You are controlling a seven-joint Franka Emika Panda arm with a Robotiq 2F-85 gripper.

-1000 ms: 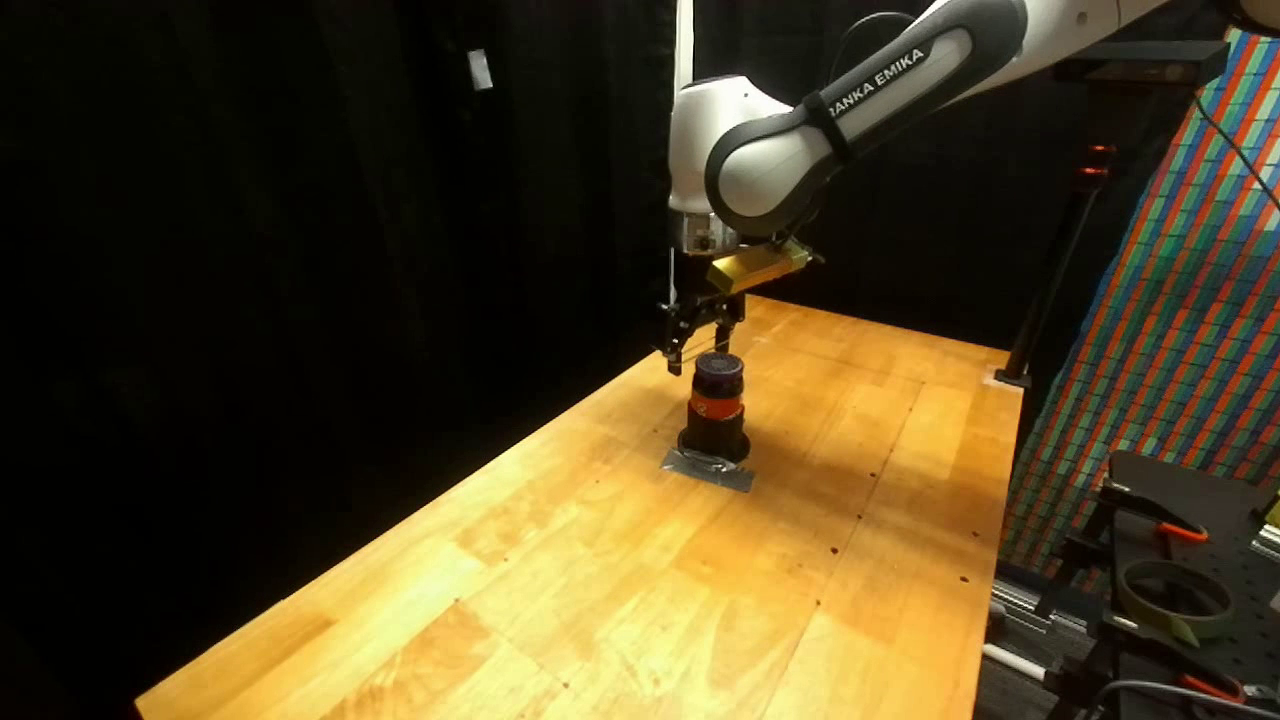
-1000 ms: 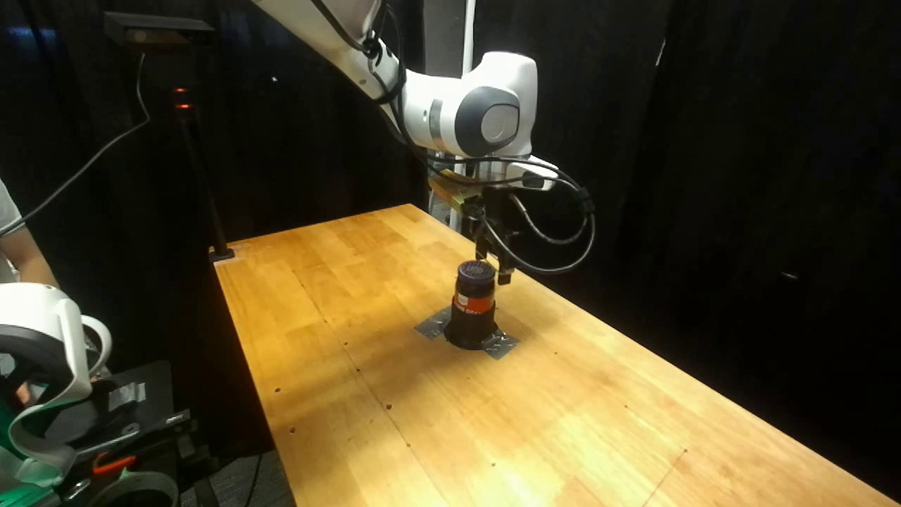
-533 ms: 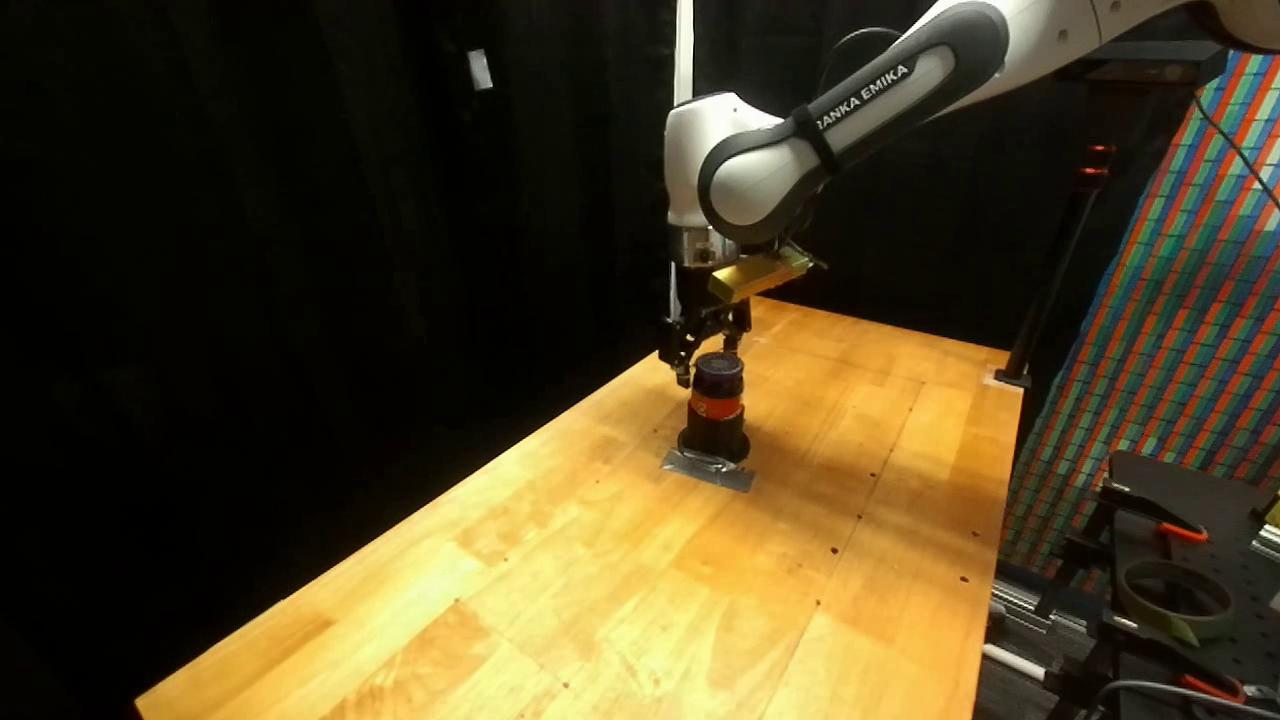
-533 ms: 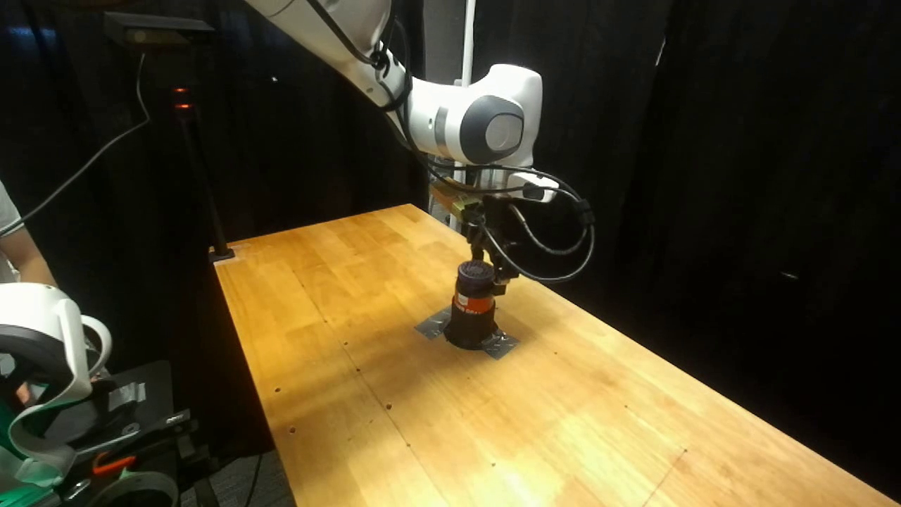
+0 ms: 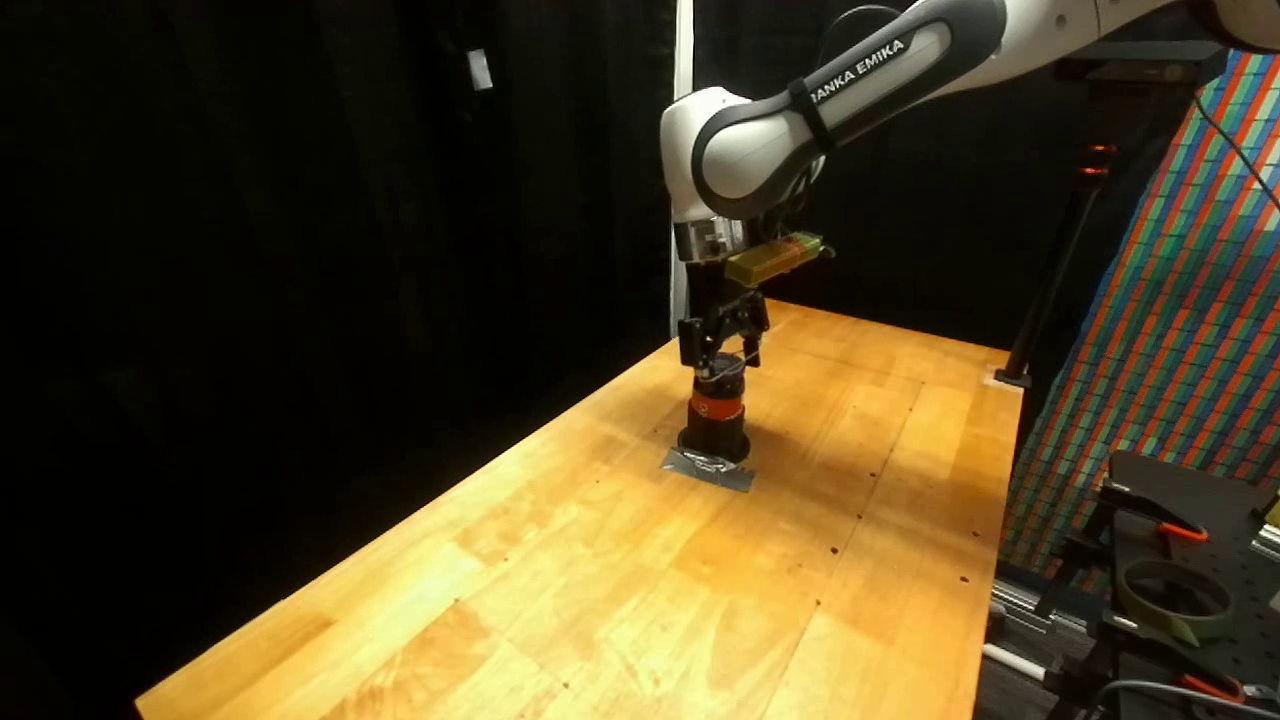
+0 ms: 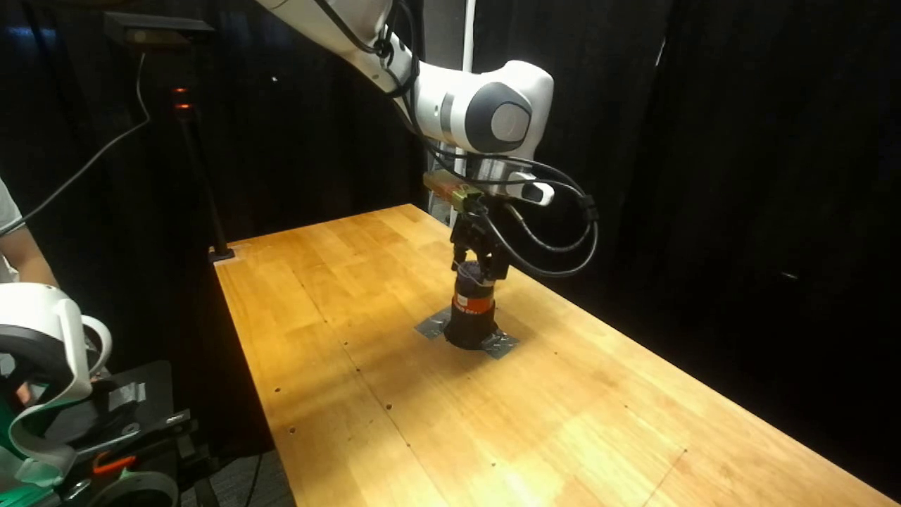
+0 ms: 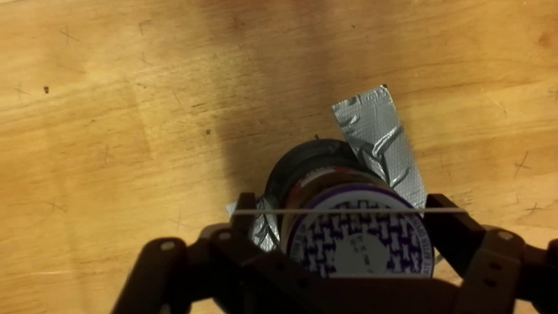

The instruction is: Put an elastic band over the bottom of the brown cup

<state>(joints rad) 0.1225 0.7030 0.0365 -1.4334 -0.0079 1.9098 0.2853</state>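
The brown cup [image 5: 718, 408], dark with an orange-red stripe, stands upright in a black base on the wooden table. It also shows in an exterior view [image 6: 474, 303]. In the wrist view its purple-and-white patterned top [image 7: 362, 244] faces up. My gripper [image 7: 341, 206] points down over the cup, its fingers apart, one on each side of the cup's top. A thin pale elastic band [image 7: 340, 211] is stretched between the fingertips and crosses over the cup's top in the wrist view. Whether the band touches the cup cannot be told. The band's rear part is partly hidden by the gripper.
Grey tape strips [image 7: 383, 135] fix the black base [image 6: 470, 331] to the wooden table [image 5: 620, 590]. A dark post [image 6: 200, 183] stands at a table corner. A cart with a tape roll [image 5: 1176, 598] stands beside the table. Black curtains hang behind.
My gripper first lowered beside the cup, then shifted over it and rose slightly, so its fingers are now on either side of the cup's top with the band stretched. The cup has not moved.
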